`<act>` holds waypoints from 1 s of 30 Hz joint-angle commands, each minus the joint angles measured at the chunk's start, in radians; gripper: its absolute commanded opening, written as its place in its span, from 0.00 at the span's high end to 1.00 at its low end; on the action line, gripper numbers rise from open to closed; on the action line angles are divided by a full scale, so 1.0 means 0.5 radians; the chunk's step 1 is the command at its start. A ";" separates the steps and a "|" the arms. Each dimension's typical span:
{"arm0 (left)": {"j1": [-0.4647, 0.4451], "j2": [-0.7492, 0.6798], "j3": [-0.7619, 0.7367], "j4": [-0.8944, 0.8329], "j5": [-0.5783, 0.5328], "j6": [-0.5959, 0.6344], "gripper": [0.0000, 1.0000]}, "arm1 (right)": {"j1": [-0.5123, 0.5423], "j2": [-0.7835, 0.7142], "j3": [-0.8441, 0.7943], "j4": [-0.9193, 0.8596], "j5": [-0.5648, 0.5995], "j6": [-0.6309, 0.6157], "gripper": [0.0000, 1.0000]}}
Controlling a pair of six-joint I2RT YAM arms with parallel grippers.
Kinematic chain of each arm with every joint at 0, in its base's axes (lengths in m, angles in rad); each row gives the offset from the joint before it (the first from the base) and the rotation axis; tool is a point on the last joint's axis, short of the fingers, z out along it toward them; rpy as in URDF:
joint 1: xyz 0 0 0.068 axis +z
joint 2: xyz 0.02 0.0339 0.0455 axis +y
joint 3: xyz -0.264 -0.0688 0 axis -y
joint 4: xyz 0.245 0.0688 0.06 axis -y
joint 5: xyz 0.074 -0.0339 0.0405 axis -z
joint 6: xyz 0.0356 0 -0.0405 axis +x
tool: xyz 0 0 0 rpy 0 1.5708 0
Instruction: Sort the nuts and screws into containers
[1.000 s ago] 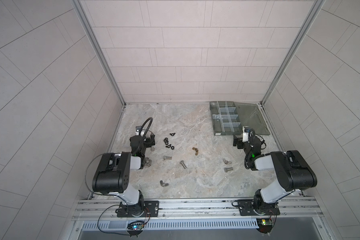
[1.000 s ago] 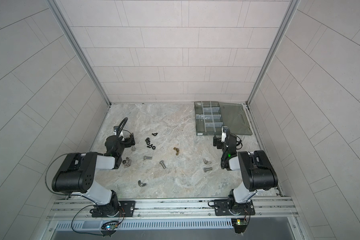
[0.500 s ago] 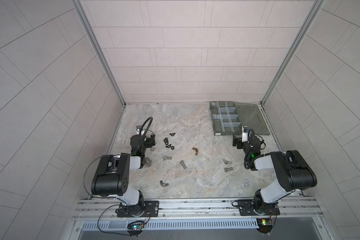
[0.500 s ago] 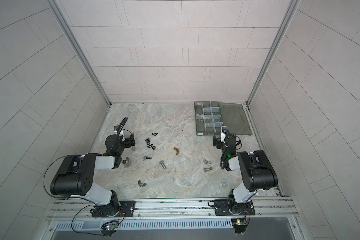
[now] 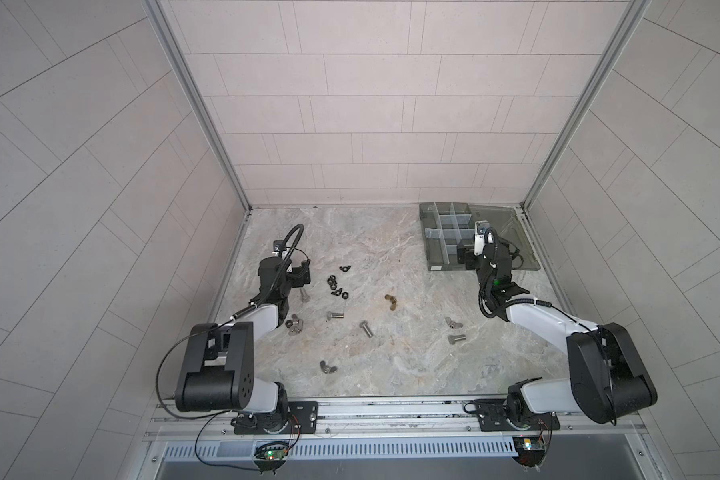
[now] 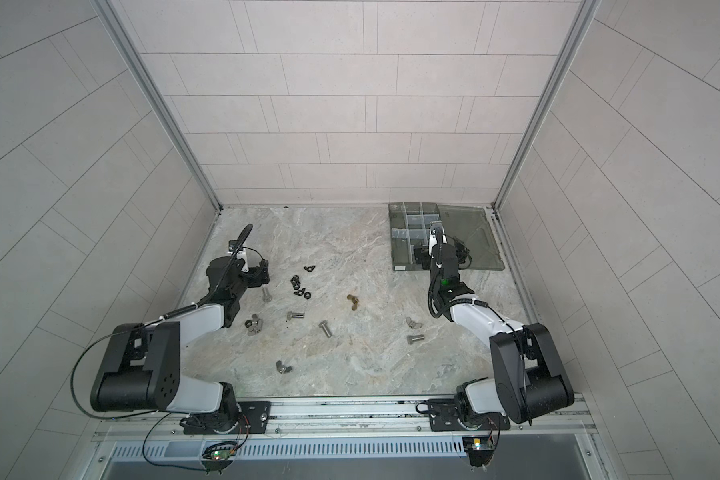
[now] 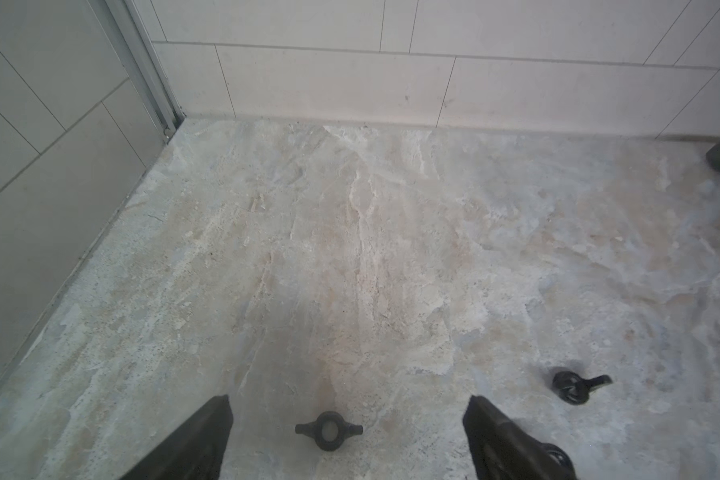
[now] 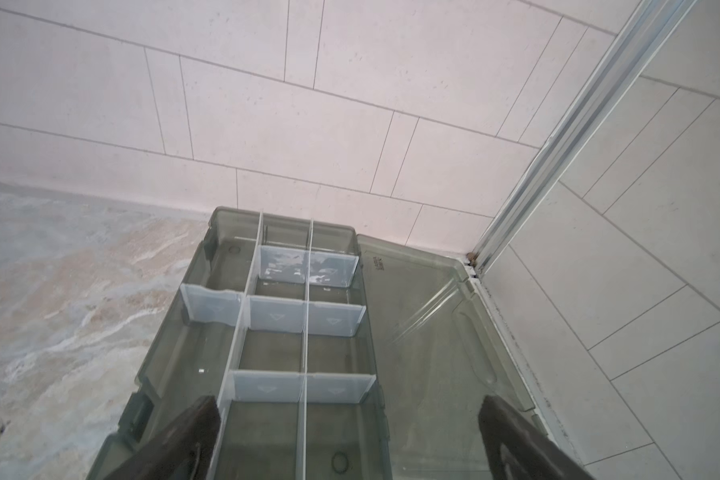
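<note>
Grey marbled stone forms the counter (image 5: pixel 391 374) in both top views, and all the loose parts lie on it. The left gripper (image 5: pixel 299 272) is at the left middle of the frame, low over the counter. Its fingers are spread and hold nothing. Near it on the right lies a group of black nuts (image 5: pixel 335 286), and two brass nuts (image 5: pixel 390 301) lie close to the centre. Below them are the silver screws (image 5: pixel 335 316), well apart from each other: one under the black group, another screw (image 5: pixel 366 328) at lower centre, and a third screw (image 5: pixel 457 338) at the right, near a silver wing nut (image 5: pixel 451 322). Some silver nuts (image 5: pixel 294 326) lie touching each other beside the left arm. The smoky grey box (image 5: pixel 433 253) is at the upper right, with its lid (image 5: pixel 512 245) lying open flat on its right side. The right gripper (image 5: pixel 476 255) is above the near end of the box, its fingers wide apart and empty.

In the left wrist view the two dark fingers (image 7: pixel 208 436) stand far apart at the lower edge. A black wing nut (image 7: pixel 329 430) lies on the counter between them and touches neither. Another black nut (image 7: pixel 574 386) lies at the lower right.

In the right wrist view the fingers (image 8: pixel 184 440) are at the lower corners, with nothing between them. Under them are the compartments (image 8: pixel 267 345) of the box, split by light dividers (image 8: pixel 275 313). The lid extends to the right, toward the wall corner.
</note>
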 commanded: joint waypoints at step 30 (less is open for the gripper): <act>-0.642 0.309 1.137 -0.871 -0.087 -0.634 0.00 | -0.081 0.382 0.815 -1.414 -0.462 0.683 0.01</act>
